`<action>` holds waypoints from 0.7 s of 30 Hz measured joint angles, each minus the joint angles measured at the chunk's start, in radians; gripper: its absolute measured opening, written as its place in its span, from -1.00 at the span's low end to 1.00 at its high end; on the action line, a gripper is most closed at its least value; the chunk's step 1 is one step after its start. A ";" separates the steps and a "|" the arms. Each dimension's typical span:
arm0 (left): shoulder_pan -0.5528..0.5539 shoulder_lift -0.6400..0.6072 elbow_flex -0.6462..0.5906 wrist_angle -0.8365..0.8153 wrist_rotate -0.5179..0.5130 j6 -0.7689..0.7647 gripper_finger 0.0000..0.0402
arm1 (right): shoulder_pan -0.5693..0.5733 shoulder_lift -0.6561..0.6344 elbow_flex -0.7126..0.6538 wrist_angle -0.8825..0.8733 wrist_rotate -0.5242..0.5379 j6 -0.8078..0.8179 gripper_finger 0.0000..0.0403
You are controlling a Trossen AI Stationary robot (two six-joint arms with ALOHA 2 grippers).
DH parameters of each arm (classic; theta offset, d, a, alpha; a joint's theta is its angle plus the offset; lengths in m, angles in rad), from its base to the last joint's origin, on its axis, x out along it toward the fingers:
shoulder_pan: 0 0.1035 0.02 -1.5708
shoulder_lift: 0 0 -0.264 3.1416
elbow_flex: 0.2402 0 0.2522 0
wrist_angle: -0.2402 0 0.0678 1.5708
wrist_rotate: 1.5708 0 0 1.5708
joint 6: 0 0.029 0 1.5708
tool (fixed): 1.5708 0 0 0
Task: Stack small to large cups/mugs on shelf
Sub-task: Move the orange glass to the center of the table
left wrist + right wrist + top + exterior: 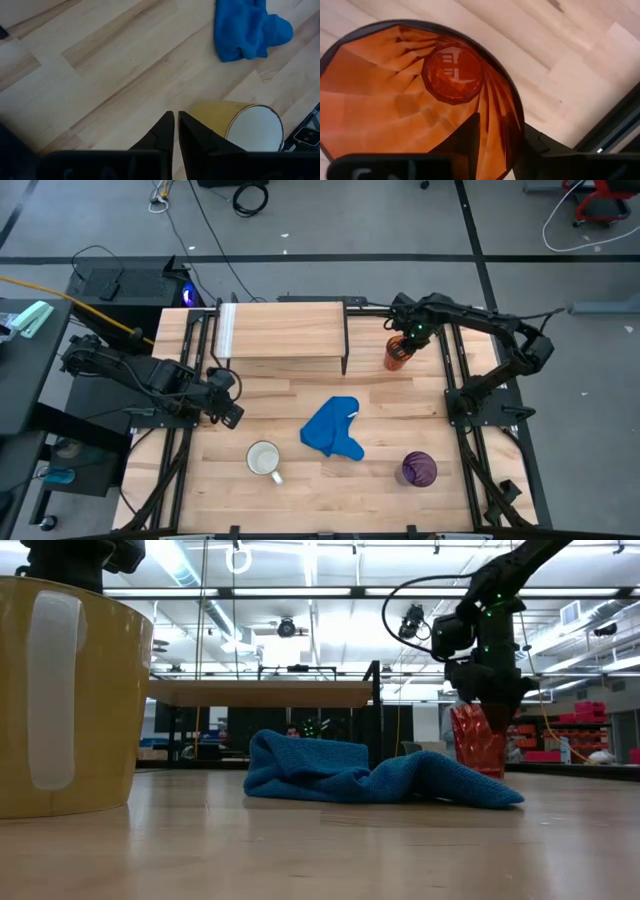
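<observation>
1. Over at the table's far right, the right gripper (pixel 404 343) was down on the orange cup (pixel 398 356), one finger (pixel 465 142) inside it and the other outside the rim, closing on the cup's wall.
2. That cup stood upright on the tabletop (pixel 300 395), just beside the shelf's right end, not on it.
3. The shelf (pixel 285 330) sat along the far edge, its white strip (pixel 227 330) at the left end, and its board was bare.
4. The left gripper (pixel 228 412) hung by the left edge of the table, its fingers (pixel 162 137) pressed nearly together and holding nothing.
5. The white mug (pixel 264 459) stood near the front edge, close to that gripper, handle pointing toward the front.
6. The purple tumbler (pixel 419 469) stood upright near the front right corner.
7. A crumpled blue cloth (pixel 332 429) lay between mug and tumbler, toward the middle.
</observation>
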 joint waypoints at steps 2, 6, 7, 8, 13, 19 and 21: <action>0.000 0.000 0.000 0.000 0.000 0.000 -0.85 | 0.008 -0.001 0.000 0.007 0.000 0.007 -0.58; 0.000 0.000 0.000 0.000 0.000 0.000 -0.82 | 0.020 -0.002 0.000 0.006 0.000 0.019 -0.68; 0.000 0.000 0.000 0.000 0.000 0.000 -0.82 | 0.023 -0.002 0.000 0.005 0.000 0.021 -0.72; 0.000 0.000 0.000 0.000 0.000 0.000 -0.82 | 0.026 -0.002 0.000 0.005 0.000 0.026 -0.76; 0.000 0.000 0.000 0.000 0.000 0.000 -0.86 | 0.051 -0.006 0.003 0.003 -0.007 0.043 -0.95; 0.000 0.000 0.000 0.000 0.000 0.012 -0.90 | 0.104 -0.058 0.038 -0.052 0.002 0.052 -0.94; 0.000 0.000 0.000 0.000 0.000 0.025 -0.90 | 0.133 -0.081 0.065 -0.102 0.003 0.053 -0.96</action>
